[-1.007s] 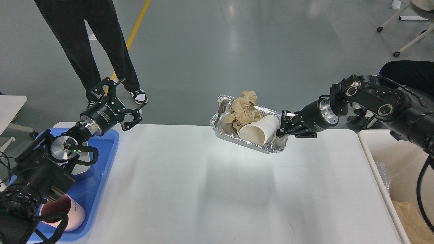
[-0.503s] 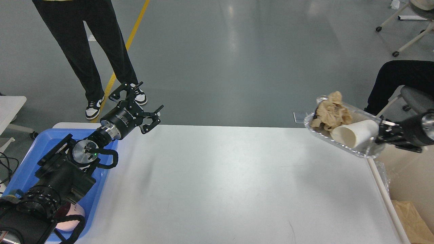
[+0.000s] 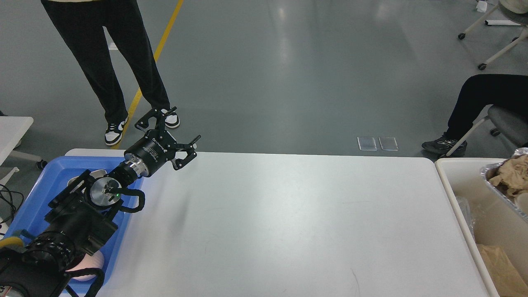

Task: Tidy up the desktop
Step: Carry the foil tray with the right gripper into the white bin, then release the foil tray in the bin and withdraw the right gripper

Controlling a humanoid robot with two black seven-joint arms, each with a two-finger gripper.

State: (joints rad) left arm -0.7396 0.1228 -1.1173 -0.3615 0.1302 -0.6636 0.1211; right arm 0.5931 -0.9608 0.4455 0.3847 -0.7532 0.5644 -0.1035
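Note:
The desktop (image 3: pixel 280 222) is a large white tabletop filling the middle of the head view. My left gripper (image 3: pixel 175 132) is open and empty, held above the desktop's far left corner. My right gripper is out of view past the right edge. A foil tray (image 3: pixel 497 183) with crumpled brown paper (image 3: pixel 513 175) shows at the right edge, above the cream bin (image 3: pixel 447 177); what holds it is hidden.
A blue tray (image 3: pixel 37 194) at the left holds a pink cup (image 3: pixel 88 266), mostly under my left arm. Brown paper (image 3: pixel 501 268) lies in the bin. A person stands behind the far left corner (image 3: pixel 119 62); another sits at the right (image 3: pixel 486 95).
The right arm carried the foil tray with paper and white cup from the desktop's middle to the right, over the bin, and left the view. My left gripper moved right over the desktop's corner.

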